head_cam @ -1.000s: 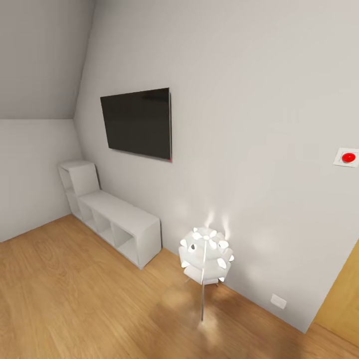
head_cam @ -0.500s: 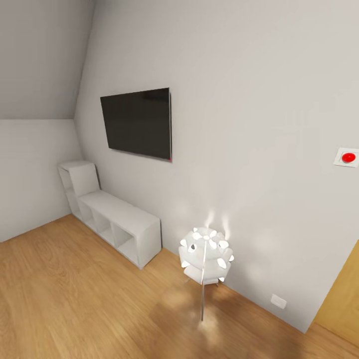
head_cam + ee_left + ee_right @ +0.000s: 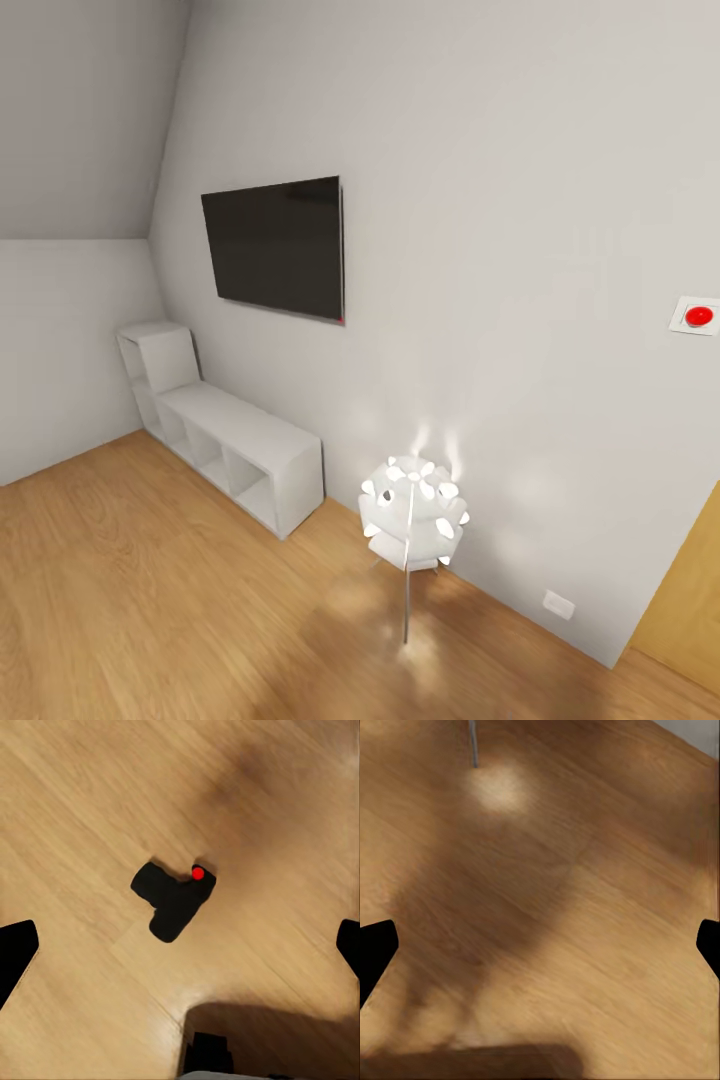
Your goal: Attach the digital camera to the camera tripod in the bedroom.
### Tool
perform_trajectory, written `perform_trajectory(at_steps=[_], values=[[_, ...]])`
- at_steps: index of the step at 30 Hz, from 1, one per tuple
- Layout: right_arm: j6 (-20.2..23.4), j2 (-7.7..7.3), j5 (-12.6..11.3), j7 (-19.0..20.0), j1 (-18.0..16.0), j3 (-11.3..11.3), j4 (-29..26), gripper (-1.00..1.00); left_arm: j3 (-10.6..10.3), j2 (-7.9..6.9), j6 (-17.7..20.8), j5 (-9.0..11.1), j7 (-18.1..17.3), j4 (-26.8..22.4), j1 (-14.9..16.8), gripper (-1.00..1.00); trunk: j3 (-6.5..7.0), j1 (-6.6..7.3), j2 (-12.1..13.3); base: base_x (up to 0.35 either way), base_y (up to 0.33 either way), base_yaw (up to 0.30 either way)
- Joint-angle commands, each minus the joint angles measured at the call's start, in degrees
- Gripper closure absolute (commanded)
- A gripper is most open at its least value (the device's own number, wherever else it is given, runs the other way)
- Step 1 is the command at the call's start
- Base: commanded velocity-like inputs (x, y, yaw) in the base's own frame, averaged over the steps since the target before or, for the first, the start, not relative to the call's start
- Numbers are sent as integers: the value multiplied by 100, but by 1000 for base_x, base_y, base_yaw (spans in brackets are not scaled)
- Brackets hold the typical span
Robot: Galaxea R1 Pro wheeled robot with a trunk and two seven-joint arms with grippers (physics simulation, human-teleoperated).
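The camera (image 3: pixel 174 900) lies on the wood floor (image 3: pixel 82 810), black, with its red button (image 3: pixel 198 874) showing. The left pincer (image 3: pixel 180 945) hangs above it, fingers spread wide at the frame's edges, holding nothing and well clear of the camera. The right pincer (image 3: pixel 540 945) is likewise spread wide and empty over bare floor, with a thin lamp leg (image 3: pixel 473 742) near the far edge. From the head, a dark TV (image 3: pixel 275 245) hangs on the white wall (image 3: pixel 520 200) above a white shelf (image 3: pixel 235 440), and a lit white lamp (image 3: pixel 413 512) stands beside the shelf.
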State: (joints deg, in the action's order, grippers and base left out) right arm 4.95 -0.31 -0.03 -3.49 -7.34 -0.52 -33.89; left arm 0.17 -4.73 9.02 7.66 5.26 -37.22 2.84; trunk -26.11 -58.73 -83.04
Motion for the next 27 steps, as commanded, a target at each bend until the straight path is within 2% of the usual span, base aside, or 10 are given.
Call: perform_trajectory(at_steps=[1, 2, 7, 9, 10, 14, 15, 16, 21, 27], values=[[87, 10, -5, -34, -172, 1, 43, -100, -8, -9, 211, 63, 34, -64, 117, -100, -8, 0, -4, 0, 0, 0], [146, 24, -10, -63, -520, 0, 266, -100, -8, -14, 544, 72, 47, -119, 382, -100, -8, 0, -4, 0, 0, 0], [160, 59, -40, -99, -1478, 0, 1216, -100, -19, 38, 1213, 76, 19, -191, 1140, -100, -8, 0, -4, 0, 0, 0], [98, 74, -50, -108, -1993, 0, 1742, -100, -39, 132, 1462, 63, 2, -285, 1486, -100, -8, 0, -4, 0, 0, 0], [82, 77, -50, -109, -2131, 0, 1875, -100, -47, 186, 1518, 57, -2, -325, 1566, -100, -8, 0, -4, 0, 0, 0], [55, 89, -13, -122, -2492, 6, 2180, -100, -77, 516, 1648, 12, 19, -456, 1754, -100, -8, 0, -4, 0, 0, 0], [74, 92, 14, -166, -2663, 16, 2319, -100, -150, 915, 1710, -189, 88, -535, 1840, -100, -8, 0, -4, 0, 0, 0], [81, 94, 20, -180, -2693, 20, 2343, -100, -208, 1025, 1725, -337, 110, -551, 1856, -100, -8, 0, -4, 0, 0, 0], [103, 97, 30, -198, -2732, 24, 2375, -100, -351, 1182, 1745, -737, 178, -541, 1875, -100, -8, 0, -4, 0, 0, 0], [110, 93, 39, -182, -2743, 26, 2384, -100, -391, 1226, 1751, -879, 226, -543, 1882, -100, -8, 0, -4, 0, 0, 0]])
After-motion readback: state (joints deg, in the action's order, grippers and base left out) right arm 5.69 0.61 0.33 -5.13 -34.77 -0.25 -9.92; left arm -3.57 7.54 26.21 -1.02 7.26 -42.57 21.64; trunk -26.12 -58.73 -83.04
